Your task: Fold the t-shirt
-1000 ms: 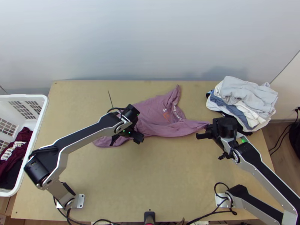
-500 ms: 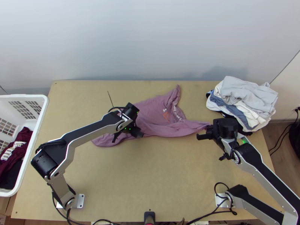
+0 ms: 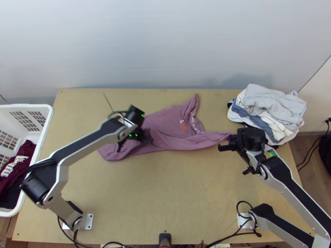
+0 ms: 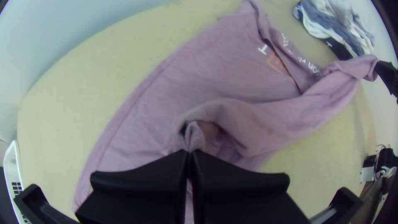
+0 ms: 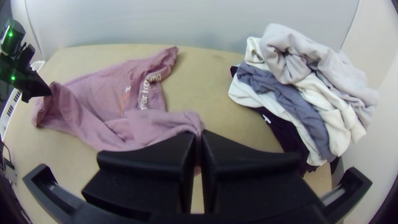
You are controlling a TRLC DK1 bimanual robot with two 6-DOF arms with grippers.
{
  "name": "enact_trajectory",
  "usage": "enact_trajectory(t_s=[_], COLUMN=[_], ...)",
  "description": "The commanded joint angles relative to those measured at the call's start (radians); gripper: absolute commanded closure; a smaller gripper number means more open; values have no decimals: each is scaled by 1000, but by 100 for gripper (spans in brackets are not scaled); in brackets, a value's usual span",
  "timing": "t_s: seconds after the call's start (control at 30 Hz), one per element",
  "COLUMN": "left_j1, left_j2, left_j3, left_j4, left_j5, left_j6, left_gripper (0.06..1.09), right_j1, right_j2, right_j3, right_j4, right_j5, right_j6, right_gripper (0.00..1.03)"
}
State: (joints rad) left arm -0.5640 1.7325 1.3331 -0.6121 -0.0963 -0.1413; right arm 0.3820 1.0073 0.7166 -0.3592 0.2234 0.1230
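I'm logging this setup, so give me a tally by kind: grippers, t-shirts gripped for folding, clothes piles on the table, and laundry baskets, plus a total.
Grippers: 2 (left gripper, right gripper)
Pink t-shirt, pinched by both: 1
Clothes pile: 1
White laundry basket: 1
Total: 5

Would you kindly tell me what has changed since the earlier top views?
The left gripper, pinching a fold of the mauve t-shirt, has moved left and away from the arms' bases; the shirt's left end has shifted left with it. The right gripper has barely moved, at the shirt's opposite end. The clothes pile and white laundry basket stayed put.
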Motion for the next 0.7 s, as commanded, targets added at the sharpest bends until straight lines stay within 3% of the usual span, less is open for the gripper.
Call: enact_trajectory(t_s=[0.0,0.43,0.67], left_j1=[110,251,254], left_j2=[-134,-329,-447], left_j3=[117,465,540], left_j4=[-176,-462,-494], left_j5=[17,92,101], left_j6=[-30,-38,-21], left_gripper=[104,104,104], right_j1=[-15,-52,-68], right_j2=[-3,-108,-253], right_j3=[103,299,350], right_j4=[-15,-100,-76], right_j5=[1,40,88], right_j6=[7,-23,-129], right_gripper=[100,100,100])
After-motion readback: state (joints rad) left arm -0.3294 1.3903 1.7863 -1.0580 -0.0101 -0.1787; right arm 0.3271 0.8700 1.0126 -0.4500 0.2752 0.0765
